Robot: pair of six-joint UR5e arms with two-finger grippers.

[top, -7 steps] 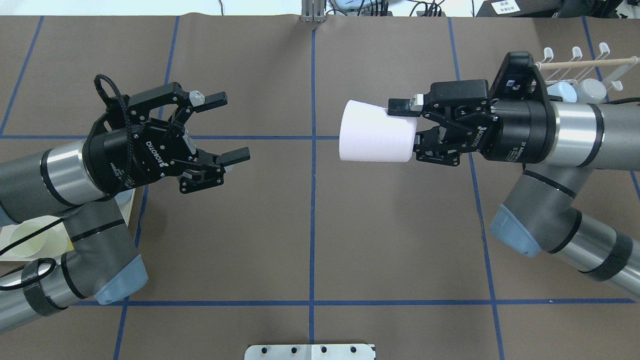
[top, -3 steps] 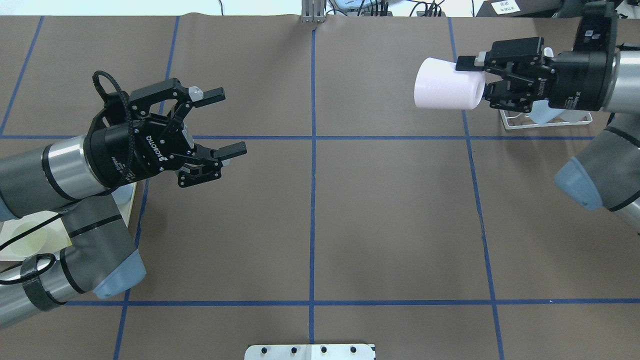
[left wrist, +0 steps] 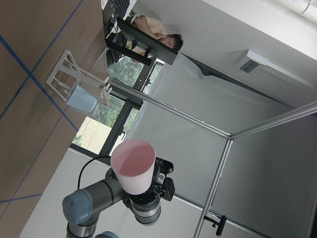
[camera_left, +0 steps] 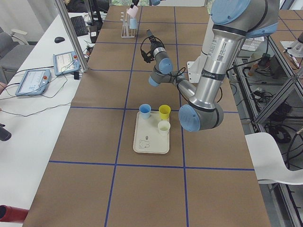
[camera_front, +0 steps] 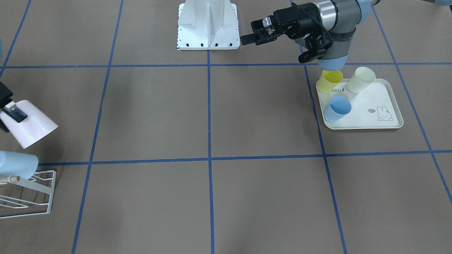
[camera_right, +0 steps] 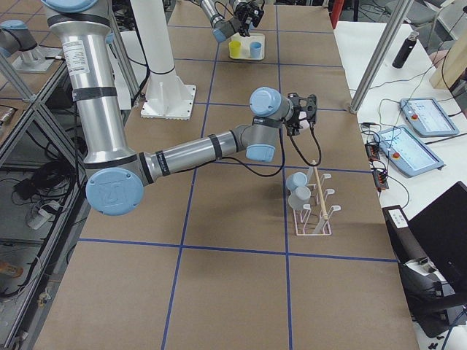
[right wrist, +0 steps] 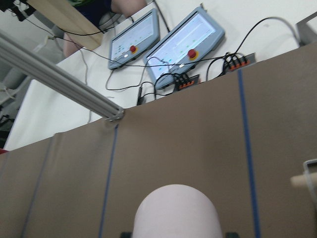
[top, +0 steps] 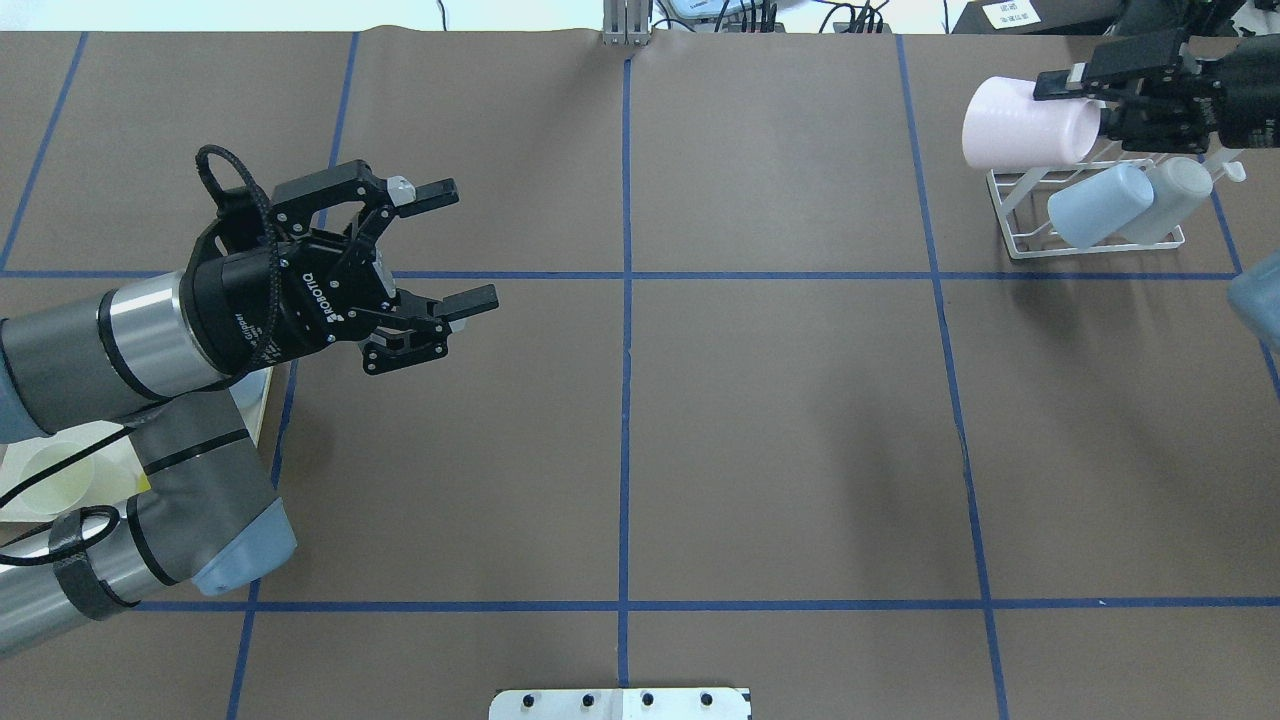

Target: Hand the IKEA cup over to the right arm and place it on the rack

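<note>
The IKEA cup [top: 1020, 125] is pale pink and hangs on its side, mouth toward the table's middle. My right gripper [top: 1088, 104] is shut on its bottom end, one finger on each side. The cup [camera_front: 33, 126] is in the air just beside the far left end of the white wire rack [top: 1008, 218], whose wooden peg shows in the exterior right view [camera_right: 318, 191]. A pale blue cup [top: 1098, 205] and a grey cup [top: 1168, 188] sit on the rack. My left gripper [top: 462, 243] is open and empty over the table's left half.
A cream rabbit-print tray [camera_front: 369, 121] under my left arm holds a yellow cup [camera_front: 330, 80], a cream cup [camera_front: 361, 79] and a blue cup [camera_front: 338, 108]. The robot's white base plate [camera_front: 208, 24] stands at the table's near edge. Control tablets [right wrist: 185, 42] lie on a side table beyond the rack.
My right arm has carried the pink cup from the table's middle out to the right and farther back, up to the rack. The left gripper stays open, almost in place.
</note>
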